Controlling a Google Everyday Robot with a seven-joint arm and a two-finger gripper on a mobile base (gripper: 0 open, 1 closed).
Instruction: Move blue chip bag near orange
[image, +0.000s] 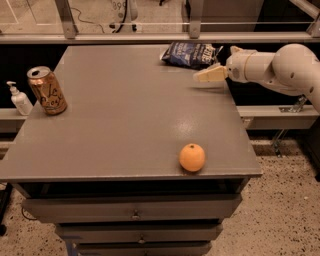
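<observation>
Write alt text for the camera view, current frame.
The robot's gripper is at the far right of a grey table, just in front of the blue chip bag lying at the back edge. The orange sits near the front edge; a gold drink can stands at the left.

Your gripper (207, 76) sits over table (125, 125) far-right edge, just beside bag (192, 54). Orange (192, 157) near front edge, well apart from bag. Can (47, 91) upright at left edge.
</observation>
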